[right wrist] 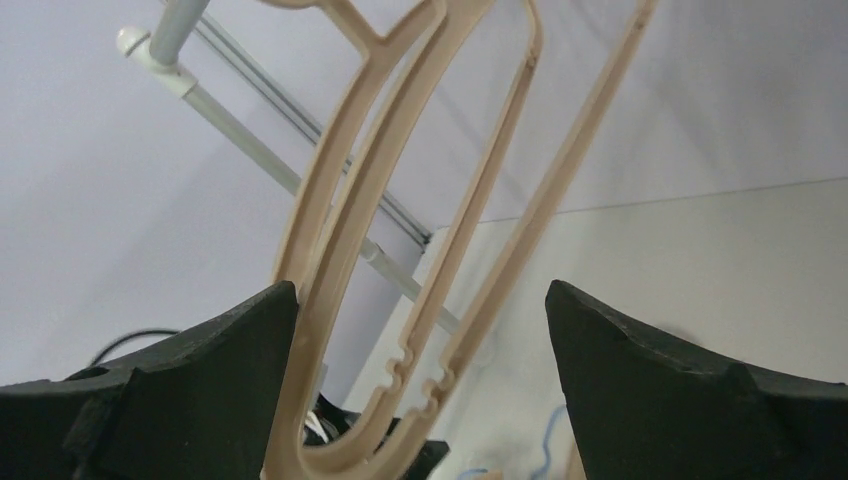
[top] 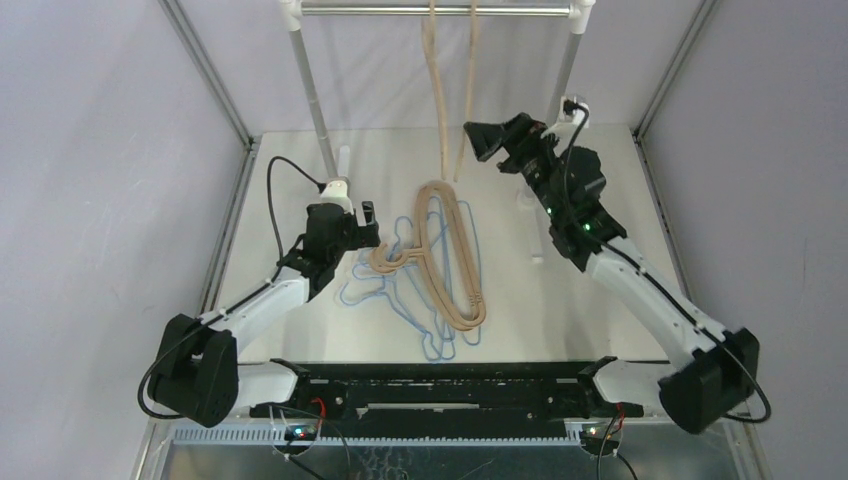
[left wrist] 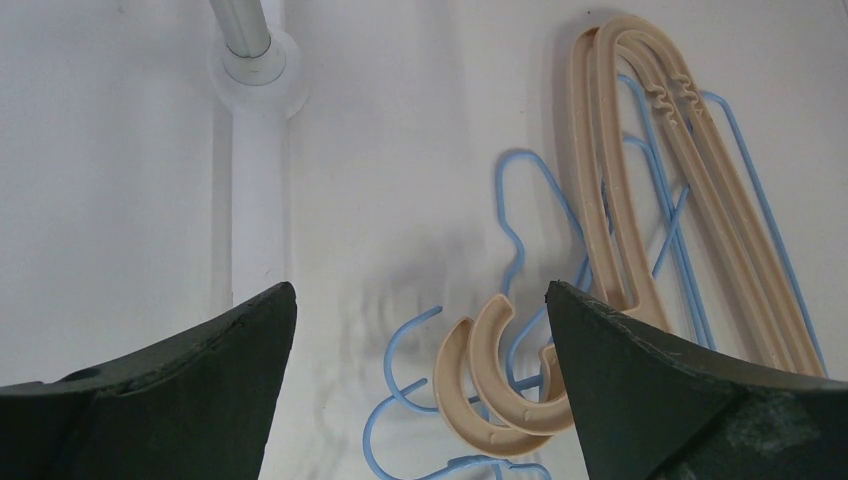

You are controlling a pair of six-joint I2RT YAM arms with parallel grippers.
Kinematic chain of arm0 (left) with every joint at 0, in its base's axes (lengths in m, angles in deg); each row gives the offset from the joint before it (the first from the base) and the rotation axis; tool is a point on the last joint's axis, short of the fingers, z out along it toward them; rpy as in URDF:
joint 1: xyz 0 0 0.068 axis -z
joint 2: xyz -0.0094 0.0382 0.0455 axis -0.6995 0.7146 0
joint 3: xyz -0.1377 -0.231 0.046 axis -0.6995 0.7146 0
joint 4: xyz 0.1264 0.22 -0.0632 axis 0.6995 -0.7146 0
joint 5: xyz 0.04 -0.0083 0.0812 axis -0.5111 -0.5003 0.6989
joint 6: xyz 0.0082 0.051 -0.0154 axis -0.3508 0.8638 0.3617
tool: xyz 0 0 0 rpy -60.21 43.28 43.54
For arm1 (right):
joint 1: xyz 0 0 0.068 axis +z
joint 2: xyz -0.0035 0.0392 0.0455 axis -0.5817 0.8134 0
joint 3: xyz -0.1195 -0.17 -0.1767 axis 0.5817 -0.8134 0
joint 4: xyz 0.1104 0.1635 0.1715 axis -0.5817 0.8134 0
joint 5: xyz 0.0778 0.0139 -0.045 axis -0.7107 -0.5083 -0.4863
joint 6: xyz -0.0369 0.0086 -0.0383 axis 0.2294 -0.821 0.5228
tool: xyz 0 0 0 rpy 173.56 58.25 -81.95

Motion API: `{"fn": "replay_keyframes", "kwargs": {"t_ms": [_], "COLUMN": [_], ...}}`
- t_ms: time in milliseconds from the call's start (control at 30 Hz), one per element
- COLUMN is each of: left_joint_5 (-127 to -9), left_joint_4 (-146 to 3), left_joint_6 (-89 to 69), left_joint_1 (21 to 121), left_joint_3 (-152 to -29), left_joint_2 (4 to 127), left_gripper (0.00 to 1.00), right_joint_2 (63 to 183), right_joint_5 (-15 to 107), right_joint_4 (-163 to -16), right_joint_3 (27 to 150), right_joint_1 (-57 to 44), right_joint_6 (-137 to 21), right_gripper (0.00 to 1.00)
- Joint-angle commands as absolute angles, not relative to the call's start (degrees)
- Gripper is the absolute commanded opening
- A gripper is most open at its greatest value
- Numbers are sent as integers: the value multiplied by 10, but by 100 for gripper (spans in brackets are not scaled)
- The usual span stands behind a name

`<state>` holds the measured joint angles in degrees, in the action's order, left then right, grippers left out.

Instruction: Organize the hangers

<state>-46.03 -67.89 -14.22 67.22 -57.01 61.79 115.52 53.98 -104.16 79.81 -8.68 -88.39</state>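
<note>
Approx. 1/4 done: hung tan hangers (top: 436, 80) are dangling from rail (top: 380, 9), loose tan hangers (left wrist: 597, 190) + blue wire hangers (left wrist: 516, 245) are lying on tabletop (top: 300, 170) below rail, left pincer (left wrist: 420, 295) & right pincer (right wrist: 420, 290) gaping, empty.

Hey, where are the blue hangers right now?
In the top view, the blue hangers lie flat on the table near its middle, tangled under two tan hangers, just right of the left claw.

Legible text: none. No lettering, label, brand mark or number can be read on the hangers (top: 465, 300) or on the rail (top: 440, 9) in any of the three views.
</note>
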Motion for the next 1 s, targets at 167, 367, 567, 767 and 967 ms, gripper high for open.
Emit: {"fn": "replay_keyframes", "kwargs": {"t_ms": [167,367,567,767,967], "left_joint_5": [-452,-445,-449,-446,-443], "left_joint_4": [-660,-660,-658,-658,-659], "left_joint_6": [-138,-138,-141,-141,-140], "left_joint_1": [674,674,674,674,674], "left_joint_3": [-575,-573,-574,-572,-570], "left_joint_2": [618,618,619,617,612], "left_gripper": [100,99,99,100,99], "right_joint_2": [1016,985,1068,1175,1257], "right_joint_5": [742,825,762,668,634], "right_joint_4": [-926,-823,-786,-808,-853], "right_joint_3": [681,600,569,573,575], "right_joint_1": [20,108,182,198,191], "right_joint_6": [-706,-719,-709,-717,-735], "right_gripper": [100,95,85,75,71]}}
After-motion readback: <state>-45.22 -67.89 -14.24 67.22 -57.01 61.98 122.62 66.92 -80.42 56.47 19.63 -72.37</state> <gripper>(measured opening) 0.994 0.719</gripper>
